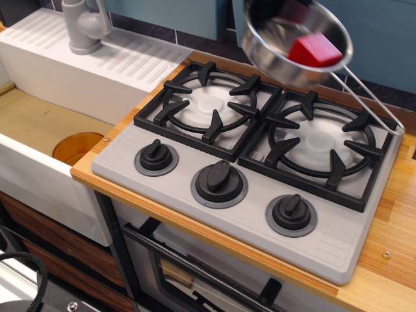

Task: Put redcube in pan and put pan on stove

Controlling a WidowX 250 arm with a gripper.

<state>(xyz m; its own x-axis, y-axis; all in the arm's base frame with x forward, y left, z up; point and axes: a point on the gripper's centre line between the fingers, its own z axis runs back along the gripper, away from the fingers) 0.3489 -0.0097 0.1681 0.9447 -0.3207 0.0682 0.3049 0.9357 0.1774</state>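
The pan [286, 55] hangs tilted above the stove's [253, 162] far edge, redcube [314, 50] inside. The gripper is out of view, so its grip can't be told.

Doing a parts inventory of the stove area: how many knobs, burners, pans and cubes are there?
Knobs: 3
Burners: 2
Pans: 1
Cubes: 1
Total: 7

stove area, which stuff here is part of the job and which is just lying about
Part of the job: redcube, lying in the pan, which is held up in the air; stove.

Just lying about: faucet, sink, orange drain disc.
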